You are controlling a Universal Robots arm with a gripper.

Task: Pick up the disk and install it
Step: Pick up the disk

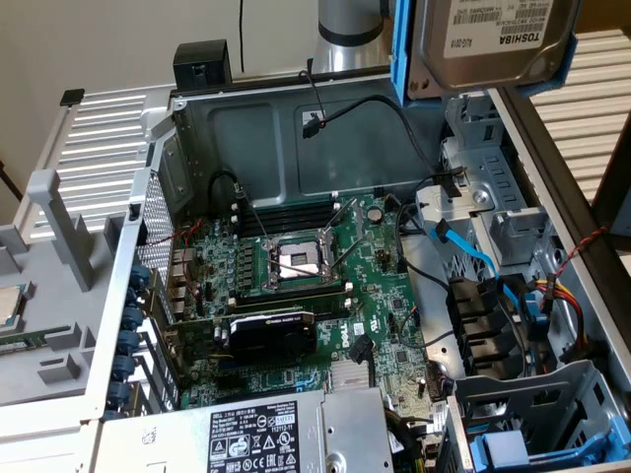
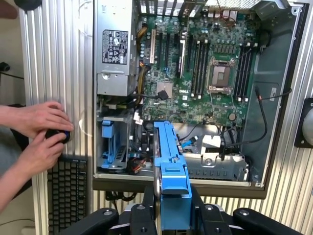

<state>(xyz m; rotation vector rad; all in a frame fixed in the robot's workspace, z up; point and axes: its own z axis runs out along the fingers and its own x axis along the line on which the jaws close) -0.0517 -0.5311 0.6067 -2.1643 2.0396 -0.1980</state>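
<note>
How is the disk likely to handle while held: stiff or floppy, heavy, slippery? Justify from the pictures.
Probably stiff: the disk is a metal-cased block. Likely heavy for its size, too. The gripper clamps it at a smooth blue rail, which might slip.

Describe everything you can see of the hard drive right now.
The hard drive is a silver-grey metal slab with a white Toshiba barcode label, framed by bright blue plastic rails. It hangs in the air over the open computer case, label upside down in the exterior view. The gripper clamps it edge-on, a finger on each side; nothing else touches it.
</note>
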